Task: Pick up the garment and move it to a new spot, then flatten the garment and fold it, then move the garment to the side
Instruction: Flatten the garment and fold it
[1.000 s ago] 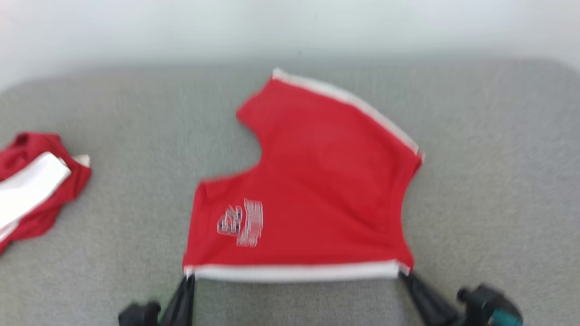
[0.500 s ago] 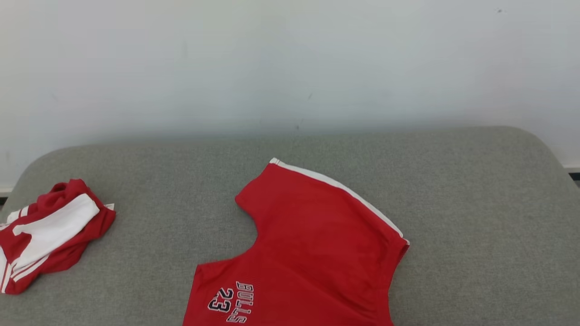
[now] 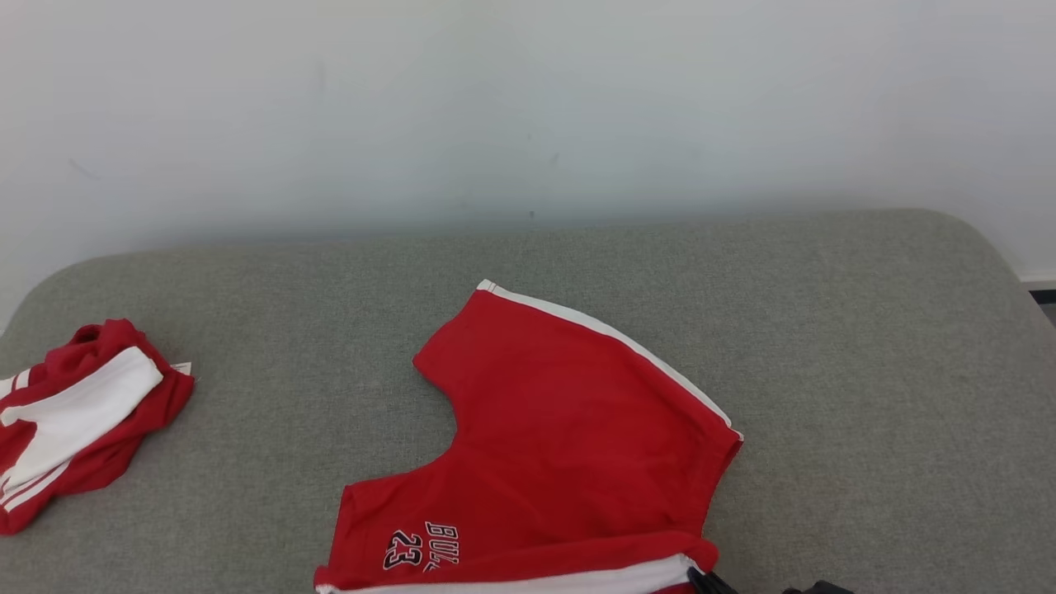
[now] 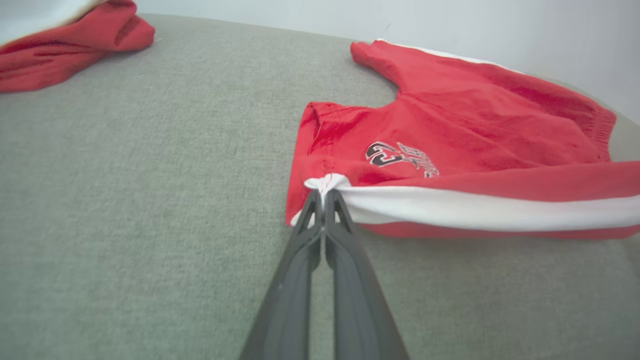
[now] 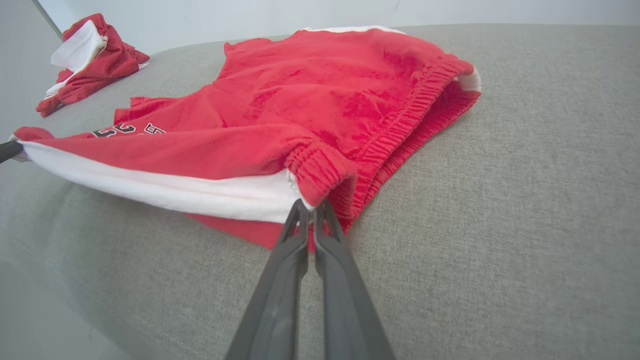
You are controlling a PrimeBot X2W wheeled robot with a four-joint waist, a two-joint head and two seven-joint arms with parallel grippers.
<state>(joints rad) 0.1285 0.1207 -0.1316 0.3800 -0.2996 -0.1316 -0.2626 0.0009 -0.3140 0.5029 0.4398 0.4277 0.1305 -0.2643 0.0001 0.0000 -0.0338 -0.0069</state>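
Observation:
The garment [image 3: 561, 429] is a pair of red shorts with white side stripes and a "BULLS 23" print, lying on the grey padded surface [image 3: 825, 330]. Its near white-striped edge is lifted off the surface and stretched between both grippers. In the left wrist view my left gripper [image 4: 324, 192] is shut on the garment's [image 4: 475, 115] leg-hem corner. In the right wrist view my right gripper [image 5: 309, 205] is shut on the garment's [image 5: 310, 90] corner by the elastic waistband. The right gripper's tip [image 3: 695, 576] peeks in at the head view's bottom edge.
A second red and white garment [image 3: 74, 421] lies crumpled at the surface's far left, also seen as a heap [image 5: 90, 55] from the right wrist. A pale wall [image 3: 528, 107] rises behind the surface. Bare grey fabric surrounds the shorts on the right and far side.
The head camera has tilted up, so the shorts sit lower in the picture. The striped near edge, already held by both grippers earlier, now has red fabric curling over it.

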